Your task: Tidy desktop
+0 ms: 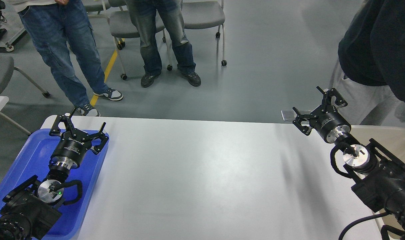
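The desktop (202,173) is a large white tabletop that fills the lower middle of the head view, with nothing lying on its bare surface. My left gripper (78,126) is open and empty, hovering over the far end of a blue tray (29,156) at the table's left edge. My right gripper (317,108) is open and empty, at the table's far right corner. A small clear flat object (287,115) shows just behind it at the far edge.
A beige bin (394,140) stands at the right edge under my right arm. A person in dark clothes (379,53) stands close at the far right. Two people in jeans (62,46) and several grey chairs (202,16) stand beyond the far edge.
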Controlling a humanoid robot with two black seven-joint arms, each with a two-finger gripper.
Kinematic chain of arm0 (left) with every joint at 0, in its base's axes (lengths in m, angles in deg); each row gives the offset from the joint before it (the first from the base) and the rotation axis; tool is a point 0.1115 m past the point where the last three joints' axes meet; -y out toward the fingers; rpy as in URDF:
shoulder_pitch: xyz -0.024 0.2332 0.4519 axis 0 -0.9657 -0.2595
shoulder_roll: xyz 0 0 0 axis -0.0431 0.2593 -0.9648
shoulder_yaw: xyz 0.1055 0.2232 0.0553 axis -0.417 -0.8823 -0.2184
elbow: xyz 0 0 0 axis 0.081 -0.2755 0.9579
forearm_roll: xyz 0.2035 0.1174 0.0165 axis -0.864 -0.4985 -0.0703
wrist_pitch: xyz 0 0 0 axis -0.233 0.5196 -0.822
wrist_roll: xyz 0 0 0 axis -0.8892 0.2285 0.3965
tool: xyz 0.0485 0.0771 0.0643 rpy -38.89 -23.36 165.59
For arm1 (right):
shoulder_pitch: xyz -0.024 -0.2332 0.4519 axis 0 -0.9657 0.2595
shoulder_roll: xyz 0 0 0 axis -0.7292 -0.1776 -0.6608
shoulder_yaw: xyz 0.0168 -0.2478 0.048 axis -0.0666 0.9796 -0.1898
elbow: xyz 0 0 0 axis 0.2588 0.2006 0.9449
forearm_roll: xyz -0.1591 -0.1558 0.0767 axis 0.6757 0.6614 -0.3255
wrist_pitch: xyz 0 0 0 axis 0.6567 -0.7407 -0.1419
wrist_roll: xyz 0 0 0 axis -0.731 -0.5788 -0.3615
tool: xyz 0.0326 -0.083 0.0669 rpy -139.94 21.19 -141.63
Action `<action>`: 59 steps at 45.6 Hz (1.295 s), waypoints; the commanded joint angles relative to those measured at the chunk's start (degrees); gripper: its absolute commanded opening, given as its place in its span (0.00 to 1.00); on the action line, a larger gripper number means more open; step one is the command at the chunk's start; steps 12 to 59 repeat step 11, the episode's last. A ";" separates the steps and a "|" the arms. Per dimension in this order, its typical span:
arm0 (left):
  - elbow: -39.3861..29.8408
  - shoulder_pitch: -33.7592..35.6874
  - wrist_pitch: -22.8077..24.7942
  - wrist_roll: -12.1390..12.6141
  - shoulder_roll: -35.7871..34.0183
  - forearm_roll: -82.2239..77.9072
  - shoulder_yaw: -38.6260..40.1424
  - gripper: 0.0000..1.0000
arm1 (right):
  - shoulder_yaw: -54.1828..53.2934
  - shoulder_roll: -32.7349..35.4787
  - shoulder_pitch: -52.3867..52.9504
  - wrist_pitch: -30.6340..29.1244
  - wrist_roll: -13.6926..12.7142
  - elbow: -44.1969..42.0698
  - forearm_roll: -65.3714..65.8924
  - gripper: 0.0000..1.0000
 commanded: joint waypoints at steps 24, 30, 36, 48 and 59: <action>0.00 0.04 0.00 0.00 0.00 -0.02 0.09 1.00 | -0.17 -0.09 0.50 -0.08 0.40 -3.62 -0.11 1.00; 0.00 0.04 0.00 0.00 0.00 -0.02 0.09 1.00 | -0.17 -0.09 0.50 -0.08 0.40 -3.62 -0.11 1.00; 0.00 0.04 0.00 0.00 0.00 -0.02 0.09 1.00 | -0.17 -0.09 0.50 -0.08 0.40 -3.62 -0.11 1.00; 0.00 0.04 0.00 0.00 0.00 -0.02 0.09 1.00 | -0.17 -0.09 0.50 -0.08 0.40 -3.62 -0.11 1.00; 0.00 0.04 0.00 0.00 0.00 -0.02 0.09 1.00 | -0.17 -0.09 0.50 -0.08 0.40 -3.62 -0.11 1.00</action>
